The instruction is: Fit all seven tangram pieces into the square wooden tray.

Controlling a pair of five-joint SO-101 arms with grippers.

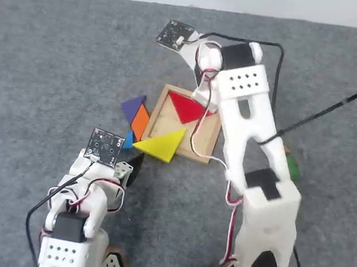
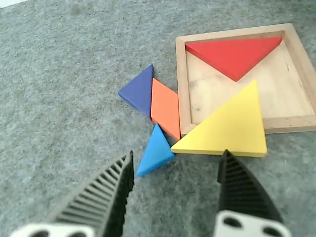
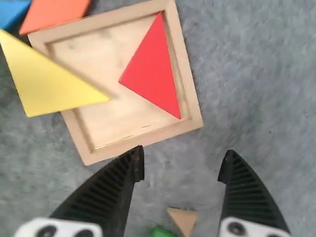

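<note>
The square wooden tray (image 1: 167, 116) (image 2: 181, 84) (image 3: 182, 64) lies mid-table on grey carpet. A red triangle (image 1: 186, 107) (image 2: 234, 53) (image 3: 153, 74) lies flat inside it at the far side. A large yellow triangle (image 1: 161, 146) (image 2: 227, 128) (image 3: 44, 81) rests across the tray's near left rim, half outside. Left of the tray lie a purple triangle (image 1: 132, 107) (image 2: 138, 91), an orange parallelogram (image 1: 140, 121) (image 2: 165, 107) and a small blue triangle (image 1: 128, 140) (image 2: 155, 153). My left gripper (image 1: 133, 167) (image 2: 177, 155) hangs open just before the yellow and blue pieces. My right gripper (image 3: 183, 153) is open over the carpet beside the tray's right rim.
A small tan triangle (image 3: 181, 219) and a green piece (image 1: 292, 167) (image 3: 160, 231) lie on the carpet right of the tray, partly under the right arm. A thin black rod (image 1: 326, 111) slants at the right. Open carpet spreads left and in front.
</note>
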